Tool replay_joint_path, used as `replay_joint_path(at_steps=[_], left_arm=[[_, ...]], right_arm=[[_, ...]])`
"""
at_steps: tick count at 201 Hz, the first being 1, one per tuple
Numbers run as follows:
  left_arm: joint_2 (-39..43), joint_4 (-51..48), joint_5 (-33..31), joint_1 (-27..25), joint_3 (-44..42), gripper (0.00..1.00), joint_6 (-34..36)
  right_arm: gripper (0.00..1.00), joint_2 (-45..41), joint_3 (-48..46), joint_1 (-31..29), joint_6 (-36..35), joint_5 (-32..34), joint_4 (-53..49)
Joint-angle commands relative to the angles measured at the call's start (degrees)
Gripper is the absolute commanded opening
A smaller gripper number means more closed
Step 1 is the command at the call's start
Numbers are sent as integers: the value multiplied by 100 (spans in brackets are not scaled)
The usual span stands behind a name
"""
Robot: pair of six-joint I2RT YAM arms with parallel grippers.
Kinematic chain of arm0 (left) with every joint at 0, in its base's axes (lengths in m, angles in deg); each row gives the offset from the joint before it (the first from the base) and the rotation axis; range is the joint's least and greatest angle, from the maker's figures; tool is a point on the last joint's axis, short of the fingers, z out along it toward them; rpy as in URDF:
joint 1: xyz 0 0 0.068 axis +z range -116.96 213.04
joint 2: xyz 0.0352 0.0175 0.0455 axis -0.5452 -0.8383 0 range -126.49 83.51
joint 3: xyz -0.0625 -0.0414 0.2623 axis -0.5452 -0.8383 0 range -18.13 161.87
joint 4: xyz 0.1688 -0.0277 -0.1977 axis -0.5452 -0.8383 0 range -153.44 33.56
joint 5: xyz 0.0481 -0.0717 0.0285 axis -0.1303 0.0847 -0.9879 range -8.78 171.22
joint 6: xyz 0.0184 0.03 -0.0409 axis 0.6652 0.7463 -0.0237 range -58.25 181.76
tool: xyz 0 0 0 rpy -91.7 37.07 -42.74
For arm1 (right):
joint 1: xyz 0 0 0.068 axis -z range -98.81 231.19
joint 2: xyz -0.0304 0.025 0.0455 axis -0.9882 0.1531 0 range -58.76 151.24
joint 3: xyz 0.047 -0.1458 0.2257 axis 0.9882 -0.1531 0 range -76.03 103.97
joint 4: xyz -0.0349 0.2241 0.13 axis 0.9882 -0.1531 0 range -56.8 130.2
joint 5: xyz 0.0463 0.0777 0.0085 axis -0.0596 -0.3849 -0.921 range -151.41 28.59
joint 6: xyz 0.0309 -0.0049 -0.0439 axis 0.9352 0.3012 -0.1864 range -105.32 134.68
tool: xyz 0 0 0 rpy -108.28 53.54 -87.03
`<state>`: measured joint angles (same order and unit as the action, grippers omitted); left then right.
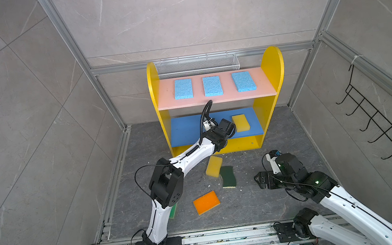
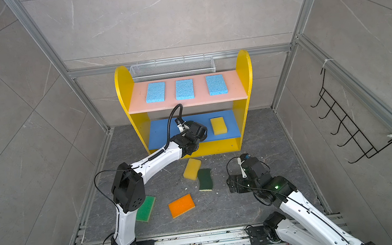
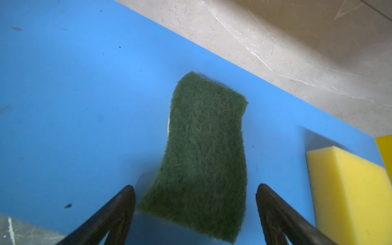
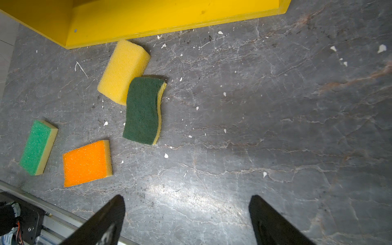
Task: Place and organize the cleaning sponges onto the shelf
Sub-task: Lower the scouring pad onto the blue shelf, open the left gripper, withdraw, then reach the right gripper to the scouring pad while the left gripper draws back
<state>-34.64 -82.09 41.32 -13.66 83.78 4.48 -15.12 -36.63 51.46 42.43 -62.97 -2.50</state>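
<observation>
left arm [image 1: 158,216] hides most of the bright green sponge [image 1: 174,211].

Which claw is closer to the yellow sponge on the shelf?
Left. The left gripper is beside the yellow sponge, over the blue board; the right gripper is over the floor.

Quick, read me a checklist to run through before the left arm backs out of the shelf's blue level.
1. Open left end effector, gaps showing on both sides of the dark green sponge: ok.
2. That sponge settled flat on the blue middle board: cannot tell, it looks blurred.
3. It sits apart from the yellow sponge on the same board: ok.
4. Open, empty right end effector: ok.
5. All sponges shelved: not ok; the second yellow sponge, second dark green sponge, orange sponge and bright green sponge lie on the floor.
</observation>
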Motion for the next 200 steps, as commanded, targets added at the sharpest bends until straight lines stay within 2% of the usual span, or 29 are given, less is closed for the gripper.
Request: replay_joint_path(at_steps=[1,90,119,137,163,185,200], left_arm=[[481,-202,88,-19,-343,92,-45],[2579,-171,-1177,-957,-1885,90,1308],[3492,-476,-1571,-1263,-2566,90,1480],[4100,-514,-1555,-1296,-3163,90,1508],[4830,3,-1356,-1304,-4018,91,2003],[5164,328,-1303,-1315,-4469,91,2103],[5177,140,-1340,-1315,-4510,91,2085]], right_arm=[[94,-6,3,-32,137,16,-103],[94,109,-9,-32,239,99,85],[93,101,-19,-32,276,163,97],[94,118,-28,-32,262,224,112],[93,162,-26,-28,204,240,266],[93,195,-62,-31,136,248,499],[93,281,-39,-30,156,287,644]])
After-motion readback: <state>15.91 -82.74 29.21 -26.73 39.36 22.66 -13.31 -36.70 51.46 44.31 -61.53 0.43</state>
